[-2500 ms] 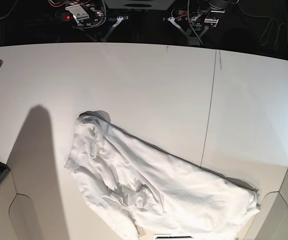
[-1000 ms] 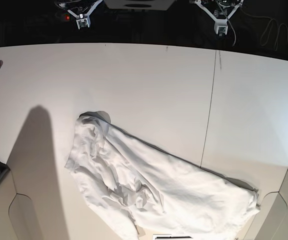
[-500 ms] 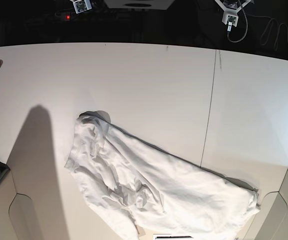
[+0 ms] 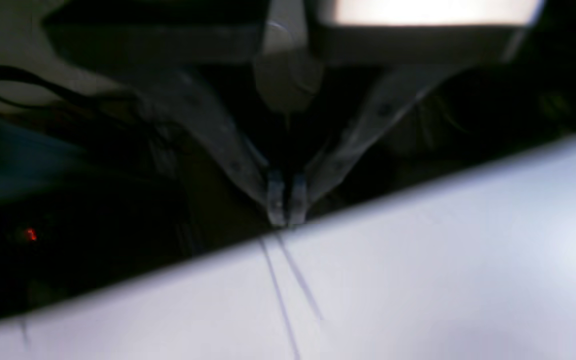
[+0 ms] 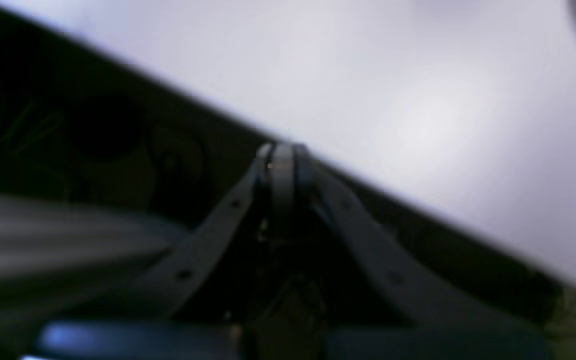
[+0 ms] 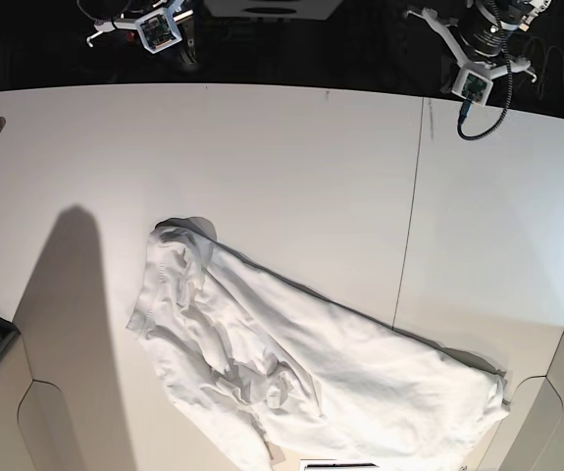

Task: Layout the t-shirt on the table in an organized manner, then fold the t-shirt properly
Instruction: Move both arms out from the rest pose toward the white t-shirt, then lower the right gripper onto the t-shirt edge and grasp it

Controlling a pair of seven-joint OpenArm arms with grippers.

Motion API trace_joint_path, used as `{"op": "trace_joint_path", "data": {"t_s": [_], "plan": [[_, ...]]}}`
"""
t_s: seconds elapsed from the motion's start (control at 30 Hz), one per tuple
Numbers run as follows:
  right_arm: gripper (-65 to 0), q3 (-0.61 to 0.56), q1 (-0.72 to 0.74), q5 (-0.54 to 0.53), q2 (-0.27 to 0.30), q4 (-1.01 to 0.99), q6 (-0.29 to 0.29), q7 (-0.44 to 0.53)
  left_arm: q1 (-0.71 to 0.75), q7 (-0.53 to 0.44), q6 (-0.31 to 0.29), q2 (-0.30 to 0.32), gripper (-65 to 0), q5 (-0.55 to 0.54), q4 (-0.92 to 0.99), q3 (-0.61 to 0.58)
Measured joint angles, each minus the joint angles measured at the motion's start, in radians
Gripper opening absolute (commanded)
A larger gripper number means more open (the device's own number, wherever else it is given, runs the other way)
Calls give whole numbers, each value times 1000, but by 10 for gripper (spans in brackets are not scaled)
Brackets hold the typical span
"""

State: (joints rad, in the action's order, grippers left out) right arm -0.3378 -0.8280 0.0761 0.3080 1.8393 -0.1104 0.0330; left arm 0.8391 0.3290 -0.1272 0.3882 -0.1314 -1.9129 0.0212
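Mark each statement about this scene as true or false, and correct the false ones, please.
1. The t-shirt lies flat and neatly spread out. False: it is crumpled and bunched, lying diagonally on the table.
2. Neither hand touches the t-shirt. True: both are at the far edge of the table, away from the cloth.
3. The left hand is open wide. False: its fingertips are together, with nothing between them.
4. The right hand is shut and holds nothing. True.
5. A thin dark seam line runs across the table. True.
6. The t-shirt has a large printed picture. False: it is plain white.
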Motion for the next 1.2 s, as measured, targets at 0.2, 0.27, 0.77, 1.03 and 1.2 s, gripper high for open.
{"op": "trace_joint_path", "data": {"t_s": [0.2,0.27,0.77,1.03,1.2], "plan": [[-650,-6,97,53,-2,10,-72,-15,-70,-11,3,2,-650,25,-116,53],[-650,-3,150,77,-1,10,-102,-13,-107,-31,-2,2,-650,25,-122,52],[-650,-5,367,119,-14,11,-156,-86,-189,11,7,-6,-650,124,-122,52],[-650,-4,471,120,-14,9,-156,-102,-289,13,-31,-2,-650,124,-93,52],[-650,-5,511,119,-15,8,-156,-116,-393,18,-72,-1,-650,98,5,52]]}}
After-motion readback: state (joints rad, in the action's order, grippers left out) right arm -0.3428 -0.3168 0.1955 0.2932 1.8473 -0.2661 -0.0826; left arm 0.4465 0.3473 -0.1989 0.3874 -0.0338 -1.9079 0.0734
